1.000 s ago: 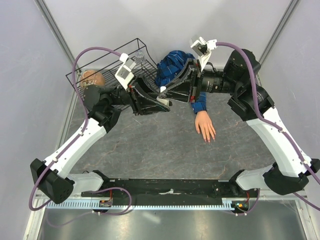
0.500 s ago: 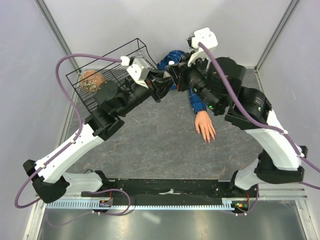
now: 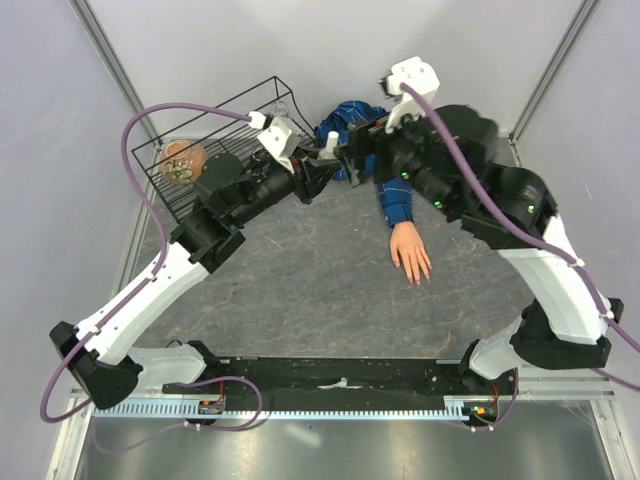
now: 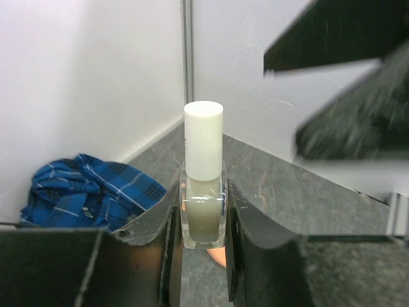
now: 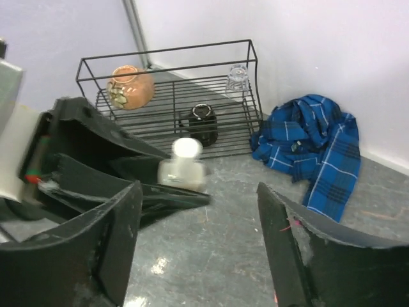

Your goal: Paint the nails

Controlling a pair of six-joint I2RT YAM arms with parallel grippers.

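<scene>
My left gripper (image 4: 203, 225) is shut on a small clear bottle (image 4: 203, 204) of pale polish, upright, its white cap (image 4: 203, 147) on. In the top view this left gripper (image 3: 322, 168) holds the bottle (image 3: 328, 148) near the back, in front of the blue cloth. My right gripper (image 3: 352, 160) faces it with its jaws open and empty. In the right wrist view the right gripper (image 5: 198, 188) stands apart from the blurred bottle (image 5: 182, 167). The mannequin hand (image 3: 409, 250) lies palm down on the table. Its nails (image 3: 418, 277) point toward the arms and are too small to make out.
A black wire rack (image 3: 215, 125) at the back left holds an orange pot (image 5: 130, 86), a black jar (image 5: 201, 121) and a small glass (image 5: 238, 78). Blue plaid cloth (image 5: 313, 147) is bunched at the back wall and runs down to the hand's sleeve (image 3: 397, 200).
Both arms moved toward the back with the bottle between them. The right gripper, shut at the cap about a second ago, has opened wide; the cap stays on the bottle.
</scene>
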